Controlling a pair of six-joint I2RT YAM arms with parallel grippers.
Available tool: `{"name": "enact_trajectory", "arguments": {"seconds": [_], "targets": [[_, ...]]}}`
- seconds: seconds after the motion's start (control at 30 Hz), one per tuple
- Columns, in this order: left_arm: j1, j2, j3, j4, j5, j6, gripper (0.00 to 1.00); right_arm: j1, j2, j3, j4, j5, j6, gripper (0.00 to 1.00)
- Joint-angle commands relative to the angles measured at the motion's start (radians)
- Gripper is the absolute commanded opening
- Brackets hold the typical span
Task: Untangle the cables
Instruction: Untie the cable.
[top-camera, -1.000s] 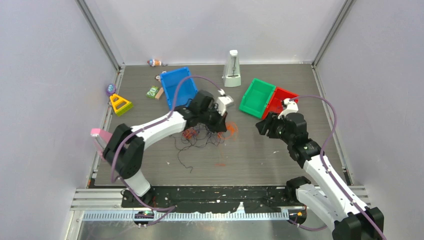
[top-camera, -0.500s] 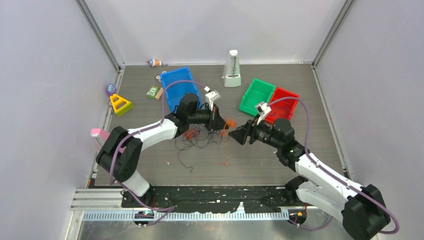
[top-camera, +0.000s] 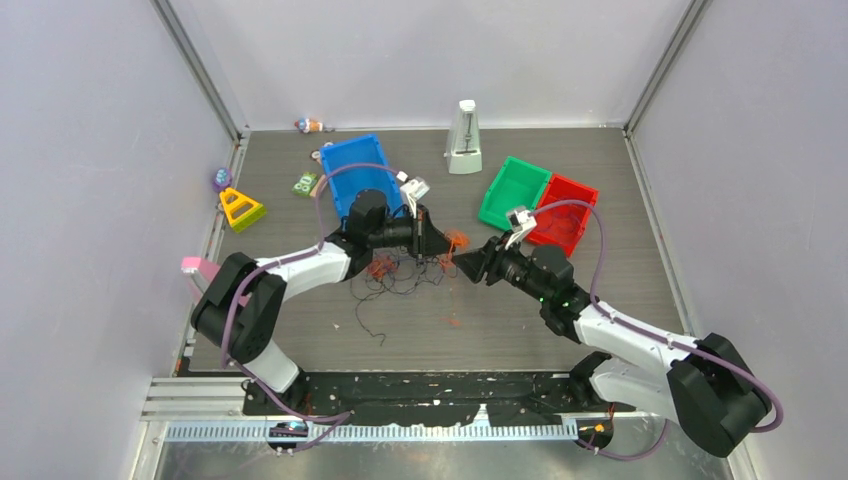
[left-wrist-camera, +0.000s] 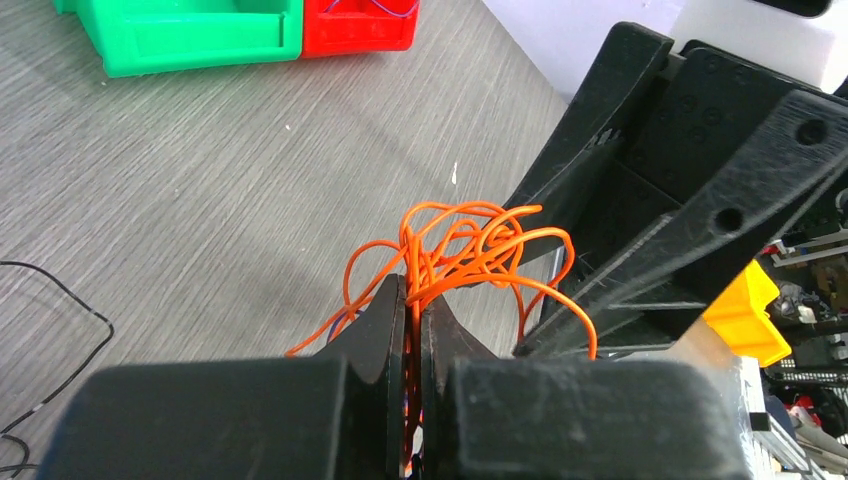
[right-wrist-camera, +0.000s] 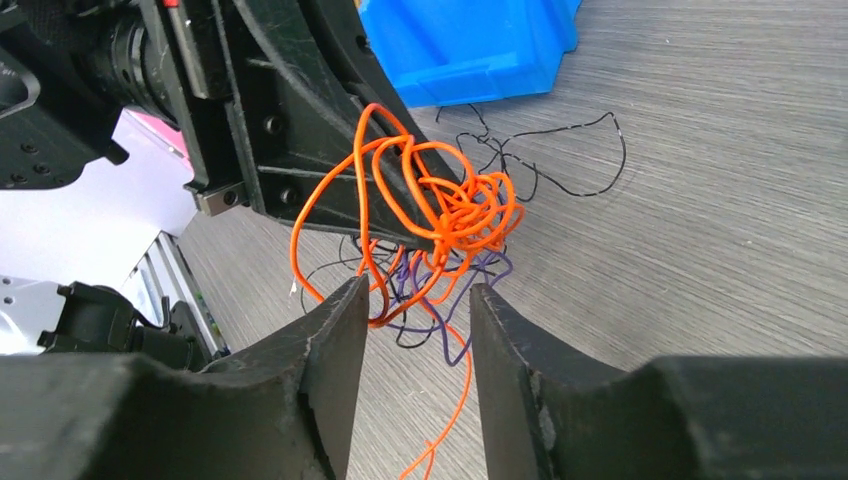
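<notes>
While the left gripper (left-wrist-camera: 411, 300) is clamped on the orange cables (left-wrist-camera: 455, 245) mid-desk (top-camera: 480, 340), the right gripper (right-wrist-camera: 418, 296) sits open at their 3 o'clock, with strands dangling between its jaws.

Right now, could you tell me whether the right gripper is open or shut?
Open: the right gripper shows its fingers standing apart, with thin strands of the cables hanging in the gap between them.

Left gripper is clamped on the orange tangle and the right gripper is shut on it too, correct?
Not quite. The left gripper is clamped on the orange tangle, but the right gripper is open, its fingers apart either side of the strands, as the right wrist view shows.
</notes>
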Motion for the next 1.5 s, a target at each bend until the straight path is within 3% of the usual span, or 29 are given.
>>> {"name": "enact_trajectory", "arguments": {"seconds": [0.0, 0.1, 0.13, 0.2, 0.27, 0.37, 0.57, 0.97, 1.47], "targets": [[0.003, -0.048, -0.011, 0.097, 0.029, -0.020, 0.00, 0.007, 0.015, 0.043, 0.085, 0.041, 0.010, 0.42], [0.005, -0.048, -0.012, 0.096, 0.021, -0.022, 0.00, 0.008, -0.004, 0.035, 0.085, 0.037, 0.008, 0.49], [0.009, -0.048, -0.015, 0.095, 0.017, -0.021, 0.00, 0.008, -0.014, 0.024, 0.083, 0.041, 0.008, 0.61], [0.018, -0.050, -0.023, 0.095, 0.002, -0.026, 0.00, 0.007, -0.058, 0.001, 0.064, 0.071, 0.006, 0.73], [0.030, -0.047, -0.026, 0.096, 0.000, -0.039, 0.00, 0.008, -0.117, -0.023, 0.015, 0.115, -0.005, 0.76], [0.051, -0.037, -0.028, 0.098, 0.002, -0.067, 0.00, 0.007, -0.234, -0.085, -0.051, 0.207, -0.013, 0.77], [0.060, -0.037, -0.042, 0.149, 0.026, -0.095, 0.00, 0.007, -0.332, -0.156, -0.078, 0.220, -0.020, 0.68], [0.059, -0.043, -0.058, 0.180, 0.055, -0.096, 0.00, 0.022, -0.047, -0.058, 0.121, 0.109, 0.047, 0.57], [0.032, -0.075, -0.042, 0.067, 0.006, -0.001, 0.00, 0.037, -0.010, 0.044, 0.092, 0.106, 0.041, 0.56]]}}
